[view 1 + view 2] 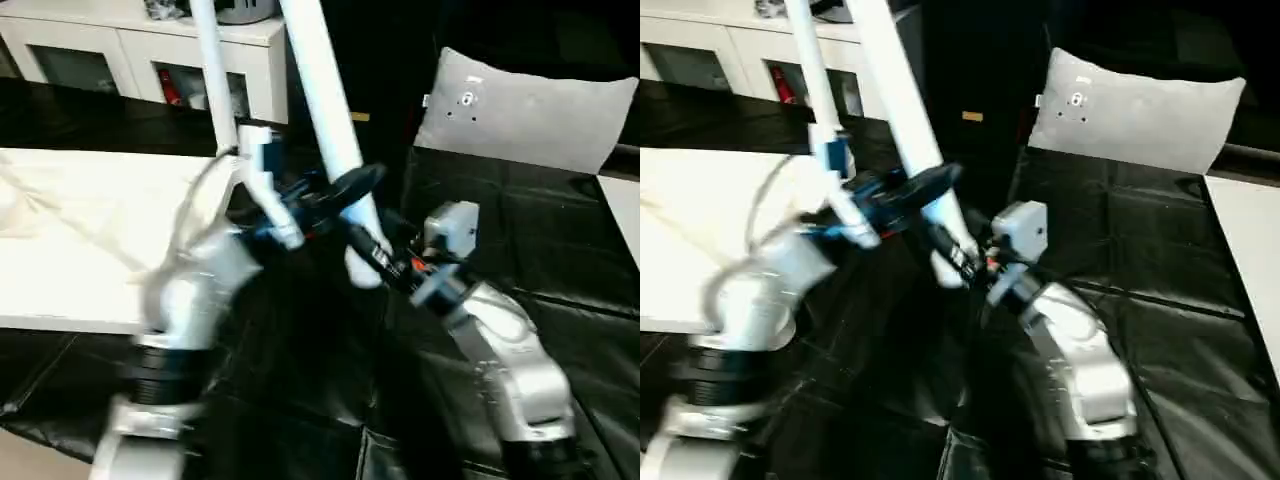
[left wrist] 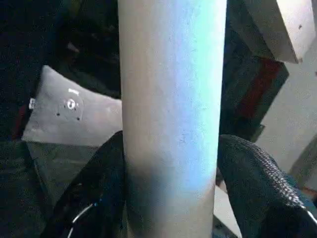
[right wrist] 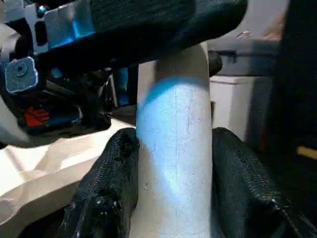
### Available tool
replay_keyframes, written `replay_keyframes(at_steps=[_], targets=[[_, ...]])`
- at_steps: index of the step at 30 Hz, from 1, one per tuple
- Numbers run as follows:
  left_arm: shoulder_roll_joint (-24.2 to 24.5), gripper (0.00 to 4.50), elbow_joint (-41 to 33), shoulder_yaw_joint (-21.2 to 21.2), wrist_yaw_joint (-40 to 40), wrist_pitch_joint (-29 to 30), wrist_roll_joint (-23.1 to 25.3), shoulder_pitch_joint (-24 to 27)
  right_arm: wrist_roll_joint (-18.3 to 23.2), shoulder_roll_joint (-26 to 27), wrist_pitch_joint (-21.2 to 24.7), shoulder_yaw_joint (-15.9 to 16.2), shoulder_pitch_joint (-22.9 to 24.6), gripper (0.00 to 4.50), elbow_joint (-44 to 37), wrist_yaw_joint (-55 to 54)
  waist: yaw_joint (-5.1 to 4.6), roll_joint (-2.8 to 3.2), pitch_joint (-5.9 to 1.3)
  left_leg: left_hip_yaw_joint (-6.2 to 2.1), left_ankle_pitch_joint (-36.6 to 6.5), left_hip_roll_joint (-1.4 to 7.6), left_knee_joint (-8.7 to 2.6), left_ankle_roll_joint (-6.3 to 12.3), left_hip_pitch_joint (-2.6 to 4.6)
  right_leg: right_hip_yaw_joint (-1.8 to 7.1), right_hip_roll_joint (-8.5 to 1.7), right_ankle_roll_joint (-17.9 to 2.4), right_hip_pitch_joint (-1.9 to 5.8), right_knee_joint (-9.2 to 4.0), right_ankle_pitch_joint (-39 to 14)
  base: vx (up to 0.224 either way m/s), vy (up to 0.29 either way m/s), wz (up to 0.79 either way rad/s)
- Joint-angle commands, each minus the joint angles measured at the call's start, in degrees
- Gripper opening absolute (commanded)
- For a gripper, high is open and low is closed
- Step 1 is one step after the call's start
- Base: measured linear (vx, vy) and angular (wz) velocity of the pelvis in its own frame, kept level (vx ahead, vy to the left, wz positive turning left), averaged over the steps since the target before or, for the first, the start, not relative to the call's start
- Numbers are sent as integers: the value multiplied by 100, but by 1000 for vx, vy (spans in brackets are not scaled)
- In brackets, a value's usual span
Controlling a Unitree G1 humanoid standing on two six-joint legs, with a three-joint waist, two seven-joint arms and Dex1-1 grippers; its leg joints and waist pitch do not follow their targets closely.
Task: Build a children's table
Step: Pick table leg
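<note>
A long white tapered leg [image 1: 325, 110] slants up from the middle of the scene. My left gripper [image 1: 345, 190] is shut on the leg partway up, with black fingers [image 2: 94, 198] pressing both sides. My right gripper [image 1: 372, 255] is shut on the leg's lower end, with fingers [image 3: 106, 193] on either side of the tube. The white table top [image 1: 80, 240] lies at the left on the black sheet. A second leg [image 1: 212, 70] stands upright at its far right corner, behind my left wrist.
A grey-white cushion [image 1: 525, 110] leans at the back right. A white cabinet [image 1: 130, 45] runs along the back left. Black sheeting [image 1: 520, 250] covers the floor, and a white panel [image 1: 625, 215] shows at the right edge.
</note>
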Motion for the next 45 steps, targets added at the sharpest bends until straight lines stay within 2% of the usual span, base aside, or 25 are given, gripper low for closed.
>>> replay_keyframes(at_steps=[1,2,7,8,11,12,16,21,23,24,31,33,35,37,39,41,42,43,45], targets=[[-38,237,-123,-88,73,-19,92,77,-121,18,-187,29,-65,186,52,-118,12,-2,-358,-90,-356,327,-430,274,-85,355,-529,-632,391,-473,-1403,0,0,0],[-27,237,-133,-93,71,2,96,92,-150,10,-235,33,-64,186,70,-134,1,23,-362,-95,-343,332,-430,286,-77,355,-521,-650,386,-460,-1350,0,0,0],[-46,237,-163,-115,138,15,111,130,-267,0,-449,59,-62,186,192,-227,-11,29,-358,-90,-392,340,-430,309,-65,354,-512,-731,376,-455,-1248,0,0,0],[-55,237,-154,-117,149,2,112,125,-283,-1,-473,57,-61,186,207,-242,-12,51,-352,-94,-420,343,-431,309,-63,356,-514,-756,372,-453,-1234,0,0,0],[-42,237,-129,-157,136,-66,153,122,-296,8,-538,56,-62,186,253,-263,-13,34,-354,-92,-435,340,-429,328,-63,358,-516,-744,379,-461,-1255,0,0,0],[78,237,-106,-273,1,-147,282,138,-300,16,-575,54,-62,186,282,-272,-8,57,-349,-98,-424,342,-432,341,-66,357,-516,-740,372,-460,-1232,0,0,0],[296,237,-17,-373,-147,-275,491,114,-290,-15,-614,96,-36,186,292,-236,-27,57,-348,-101,-490,347,-443,334,-58,357,-512,-717,374,-460,-1274,0,0,0],[734,248,244,-655,-292,-838,1170,-49,-377,-103,-750,179,-12,186,380,-183,-45,82,-365,-109,-459,351,-440,291,-45,359,-518,-728,379,-436,-1120,0,0,0],[812,231,264,-738,-341,-935,1288,-71,-380,-111,-766,179,-22,186,396,-184,-35,82,-370,-108,-467,358,-437,290,-43,362,-523,-788,374,-444,-1088,0,0,0],[860,231,256,-822,-397,-1036,1382,-69,-365,-113,-777,169,-31,186,409,-195,-42,81,-370,-111,-433,357,-440,281,-58,361,-527,-814,394,-420,-1001,0,0,0],[927,205,345,-1014,-466,-1338,1643,-68,-367,-145,-816,196,-53,186,457,-234,-47,68,-370,-99,-422,352,-429,299,-60,363,-531,-841,393,-422,-1018,0,0,0],[857,204,344,-947,-431,-1273,1534,-68,-369,-147,-821,205,-52,186,461,-236,-49,69,-370,-100,-438,355,-434,287,-60,360,-532,-836,394,-424,-1070,0,0,0],[577,203,305,-605,-213,-950,1061,-95,-364,-161,-825,220,-53,186,459,-225,-46,58,-372,-85,-426,347,-419,268,-61,359,-544,-896,396,-416,-1072,0,0,0],[516,202,284,-529,-167,-875,951,-103,-362,-164,-828,223,-56,186,461,-226,-41,56,-376,-88,-389,346,-412,284,-66,355,-537,-940,399,-407,-1022,0,0,0],[246,201,189,-247,26,-616,481,-124,-368,-168,-829,234,-76,186,468,-239,-48,51,-377,-81,-368,338,-401,321,-73,353,-533,-962,400,-404,-979,0,0,0],[120,200,167,-113,141,-494,263,-151,-383,-168,-808,238,-94,186,469,-262,-43,39,-373,-77,-351,336,-396,351,-78,350,-532,-1012,400,-413,-969,0,0,0],[77,200,173,-65,198,-451,183,-173,-391,-169,-789,242,-108,186,469,-280,-37,44,-372,-82,-356,332,-400,377,-79,345,-524,-986,401,-421,-1028,0,0,0],[109,200,201,-88,221,-432,255,-208,-384,-182,-751,252,-124,186,470,-268,-39,20,-372,-78,-364,331,-401,400,-78,344,-521,-940,399,-429,-1095,0,0,0],[177,200,236,-123,206,-429,414,-238,-369,-211,-718,273,-135,186,469,-229,-37,34,-373,-83,-337,334,-403,426,-70,343,-511,-861,388,-434,-1147,0,0,0]])
